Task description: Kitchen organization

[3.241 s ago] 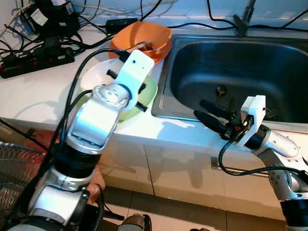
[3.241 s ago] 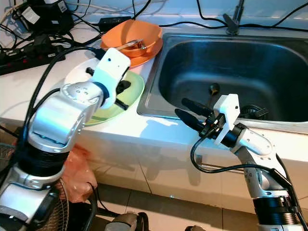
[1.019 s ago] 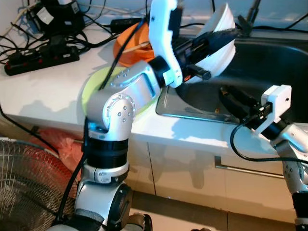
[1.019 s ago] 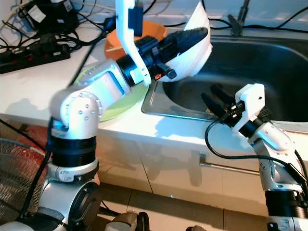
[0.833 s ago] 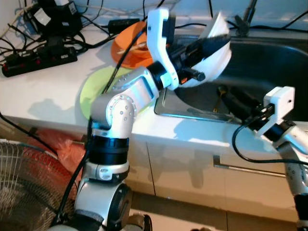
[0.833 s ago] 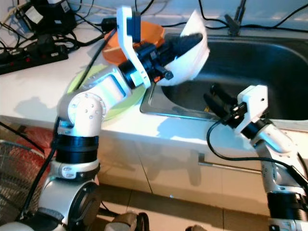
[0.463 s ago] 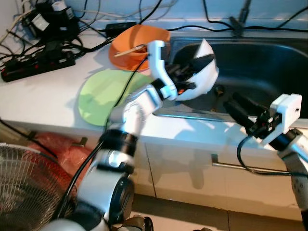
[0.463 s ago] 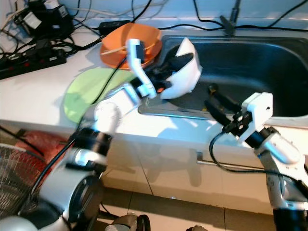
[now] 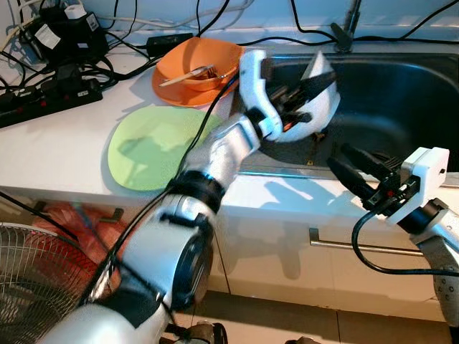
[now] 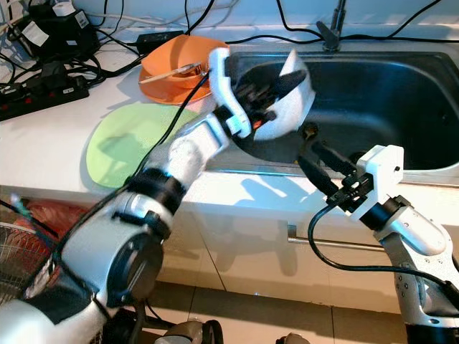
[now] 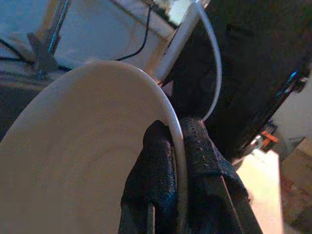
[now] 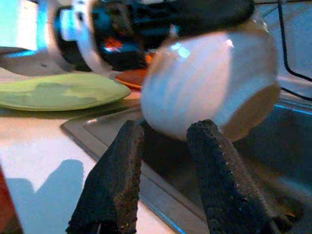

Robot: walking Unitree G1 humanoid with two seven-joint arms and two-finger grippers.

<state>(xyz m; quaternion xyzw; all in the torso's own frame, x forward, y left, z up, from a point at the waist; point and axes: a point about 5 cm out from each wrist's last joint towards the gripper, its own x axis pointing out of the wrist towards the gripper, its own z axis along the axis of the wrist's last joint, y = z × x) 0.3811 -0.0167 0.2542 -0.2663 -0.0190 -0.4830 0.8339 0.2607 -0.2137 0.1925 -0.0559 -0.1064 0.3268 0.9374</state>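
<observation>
While our left gripper (image 9: 310, 86) pinches the rim of the white bowl (image 9: 315, 115), the bowl hangs tilted on its side above the near left part of the sink (image 9: 401, 93). In the left wrist view the 2 black fingers (image 11: 156, 170) are closed tight on the rim, 1 inside and 1 outside, so the hold looks firm though narrow.

Just below and in front of that gripper lies the sink's front edge. Our right gripper (image 9: 355, 166) waits near the bowl, slightly lower and closer to us, over the table (image 9: 64, 136) edge; its 2 fingers are spread apart and hold nothing. In the right wrist view the bowl sits just beyond those parted fingers (image 12: 117, 170), not touching them.

To the left of the left gripper, on the table, we see the light green plate (image 9: 154, 147), and past it the orange bowl (image 9: 201, 61) on an orange plate with a utensil lying in it. Further off are a power strip (image 9: 43, 89) and tangled cables.

We judge that the step in hand is carrying the white bowl into the sink. Next we would need to lower it toward the sink floor, level it, and only then part the fingers, since a tilted release could let it roll or clatter.
</observation>
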